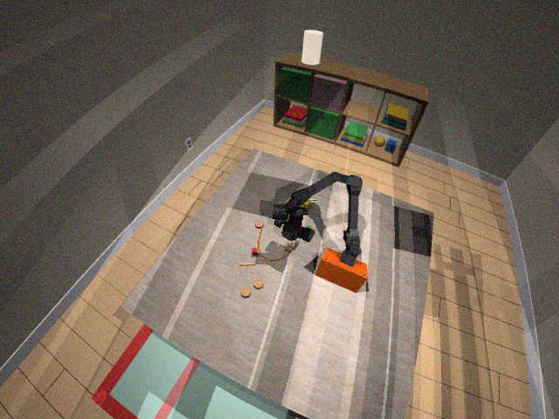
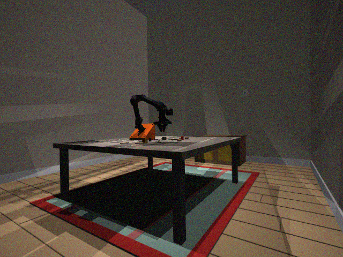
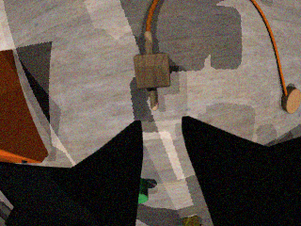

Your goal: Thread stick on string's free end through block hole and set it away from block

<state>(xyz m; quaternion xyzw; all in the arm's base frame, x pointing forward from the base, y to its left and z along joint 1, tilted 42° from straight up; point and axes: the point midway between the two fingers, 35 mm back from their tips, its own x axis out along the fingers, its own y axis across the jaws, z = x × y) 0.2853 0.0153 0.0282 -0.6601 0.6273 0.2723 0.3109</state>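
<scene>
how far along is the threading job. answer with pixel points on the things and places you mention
Done: the stick (image 3: 154,101) is through the block (image 3: 151,70) (image 1: 290,247), its tip poking out one side, string (image 3: 150,20) (image 1: 272,260) behind it. In hand: nothing; the open pincer (image 3: 162,124) (image 2: 162,130) hangs above the table (image 2: 110,148). Left, probably: pull the string through, lay the stick clear of the block.

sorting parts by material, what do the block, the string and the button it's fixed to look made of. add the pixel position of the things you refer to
Block (image 1: 289,247) (image 3: 152,71): wood, matte, judging by its brown, grain-like streaks.

String (image 1: 259,245) (image 3: 274,44): probably cord or flexible plastic; it's thin, orange and smoothly curved.

Button (image 1: 258,223) (image 3: 292,101): likely plain, unpainted wood, from its pale tan face.
</scene>
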